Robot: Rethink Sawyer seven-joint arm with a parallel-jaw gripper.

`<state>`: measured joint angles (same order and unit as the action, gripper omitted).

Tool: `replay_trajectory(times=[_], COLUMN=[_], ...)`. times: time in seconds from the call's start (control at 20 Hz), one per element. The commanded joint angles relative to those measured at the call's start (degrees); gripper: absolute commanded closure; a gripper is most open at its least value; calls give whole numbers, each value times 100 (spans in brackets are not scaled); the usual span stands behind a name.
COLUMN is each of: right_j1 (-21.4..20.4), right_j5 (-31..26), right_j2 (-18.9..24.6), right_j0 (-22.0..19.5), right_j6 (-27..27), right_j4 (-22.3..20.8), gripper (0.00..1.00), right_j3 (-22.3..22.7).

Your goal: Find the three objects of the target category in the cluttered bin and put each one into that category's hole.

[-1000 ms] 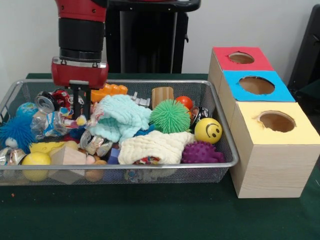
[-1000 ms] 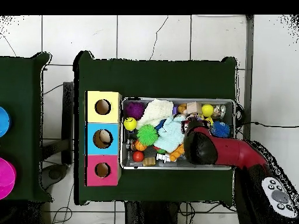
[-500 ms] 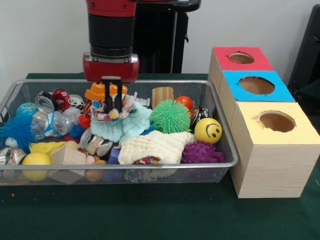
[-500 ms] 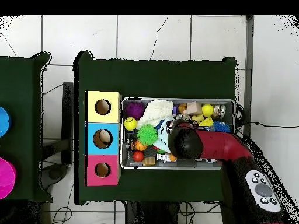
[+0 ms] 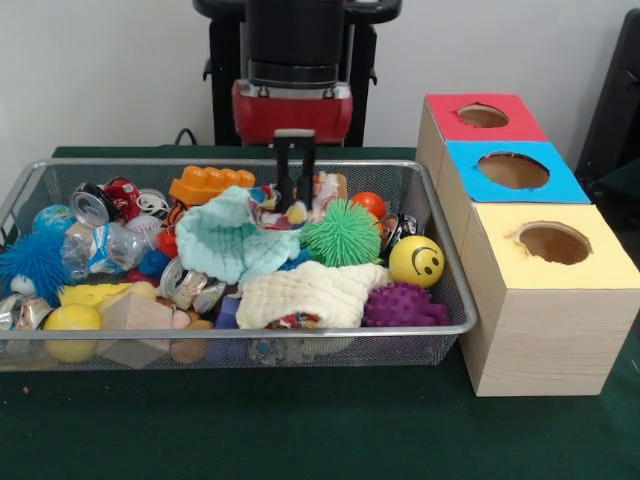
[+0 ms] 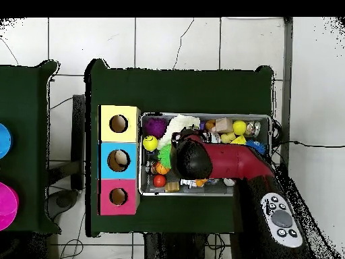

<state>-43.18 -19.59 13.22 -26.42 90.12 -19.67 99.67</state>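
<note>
My gripper (image 5: 295, 203) hangs over the middle of the silver wire-mesh bin (image 5: 240, 333), shut on a small white wad printed with red, blue and yellow patches (image 5: 324, 187). It holds the wad just above the mint cloth (image 5: 232, 240) and the green spiky ball (image 5: 342, 232). A second printed patch (image 5: 295, 321) peeks out under the cream cloth (image 5: 312, 290). The hole (image 5: 553, 243) in the yellow top of the largest wooden box stands right of the bin. In the overhead view the arm (image 6: 195, 158) covers the gripper; the yellow box's hole (image 6: 118, 123) lies left of the bin (image 6: 205, 115).
The blue-topped box (image 5: 513, 171) and red-topped box (image 5: 483, 116) stand behind the yellow one. The bin also holds a yellow smiley ball (image 5: 416, 260), a purple spiky ball (image 5: 403, 305), an orange brick (image 5: 210, 183), cans and a blue fuzzy ball (image 5: 32, 265).
The gripper has moved from the bin's left part rightward to its middle, carrying the printed wad with it and lifting it slightly above the clutter.
</note>
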Motion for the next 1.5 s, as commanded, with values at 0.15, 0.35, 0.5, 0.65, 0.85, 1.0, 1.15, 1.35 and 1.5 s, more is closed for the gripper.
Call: replay_trajectory(times=[0.15, 0.35, 0.5, 0.65, 0.85, 1.0, 1.15, 1.35, 1.5], right_j1=[-343, -492, -480, -416, -258, -119, 27, 190, 320], right_j5=[-130, -466, -576, -618, -651, -585, -350, -91, 97], right_j2=[298, 297, 150, -42, -267, -429, -564, -721, -819], right_j0=[387, 653, 938, 1267, 1577, 1813, 2017, 2185, 2271], right_j6=[795, 948, 1178, 1370, 1448, 1536, 1659, 1696, 1696], right_j4=[298, 621, 849, 1057, 1283, 1440, 1598, 1783, 1903], gripper=[100, 100, 100, 100, 100, 100, 100, 100, 100], right_j3=[183, 89, 22, -68, -230, -318, -251, -195, -154])
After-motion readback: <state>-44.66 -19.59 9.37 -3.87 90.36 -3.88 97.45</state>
